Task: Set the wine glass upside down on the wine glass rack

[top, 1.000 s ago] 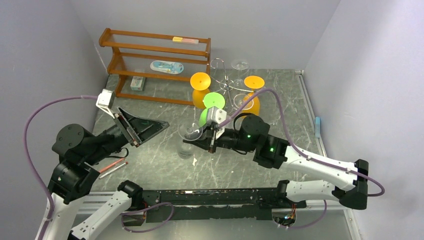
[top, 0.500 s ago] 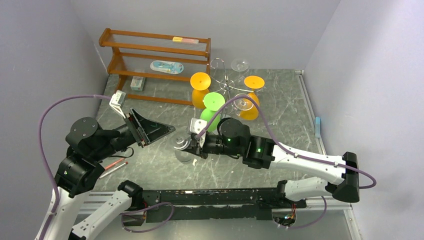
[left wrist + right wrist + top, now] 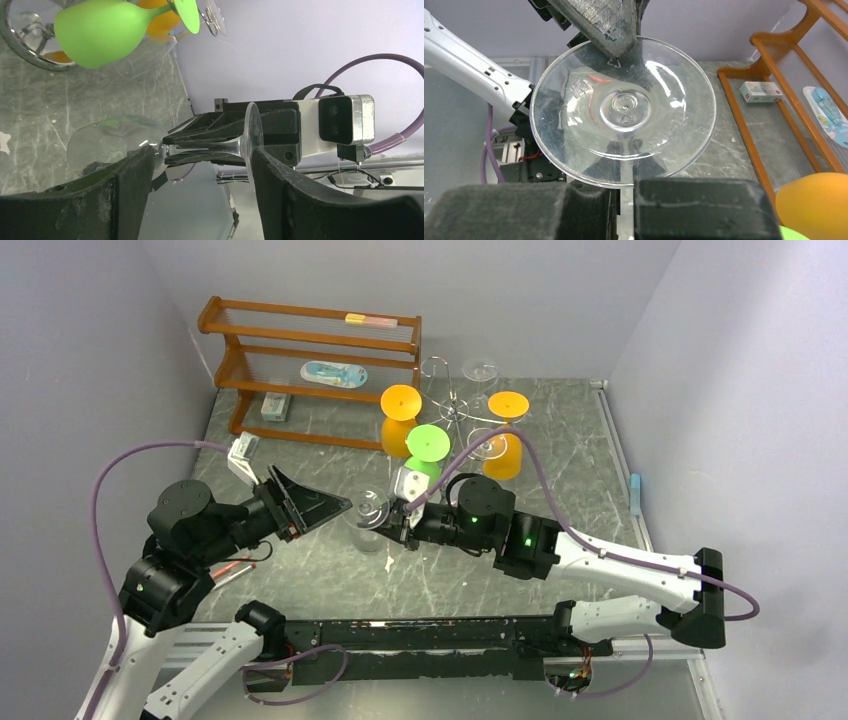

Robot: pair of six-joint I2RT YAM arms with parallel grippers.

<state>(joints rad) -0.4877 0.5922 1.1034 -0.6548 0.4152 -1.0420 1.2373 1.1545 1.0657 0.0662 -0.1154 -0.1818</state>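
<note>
My right tool pinches the glass by its stem over mid-surface, well short of the far rack, and my left tool gapes wide around the glass's foot, so I should close it squarely before the right lets go.

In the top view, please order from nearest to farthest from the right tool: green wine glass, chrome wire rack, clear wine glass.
1. clear wine glass, held by the right tool
2. green wine glass, just behind it
3. shiny chrome wire rack, farther back
</note>
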